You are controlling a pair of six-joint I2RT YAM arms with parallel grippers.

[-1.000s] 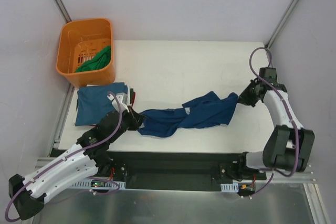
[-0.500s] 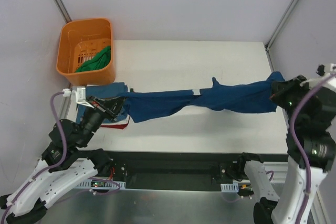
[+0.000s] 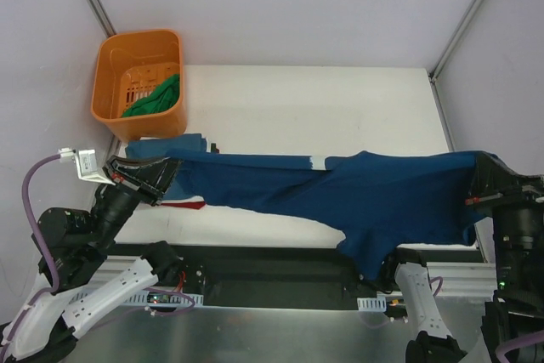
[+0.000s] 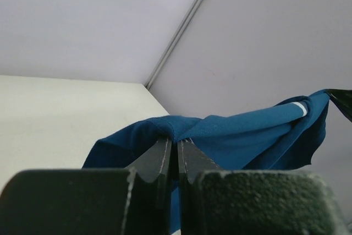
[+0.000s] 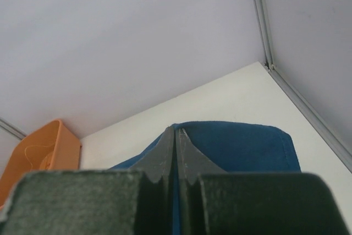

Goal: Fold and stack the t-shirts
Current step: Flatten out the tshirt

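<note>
Shirts, four in all: blue shirt [image 3: 382,197], teal shirt [image 3: 161,145], green shirt [image 3: 157,95], red shirt [image 3: 183,205]. Basket [image 3: 106,82], one. Counter [image 3: 297,108], one.

My top cam looked down from behind over whole counter [image 3: 340,108]; wrist cams sat close-in, facing across it; all 3 shared teal-blue t-shirt [image 3: 391,197].
</note>
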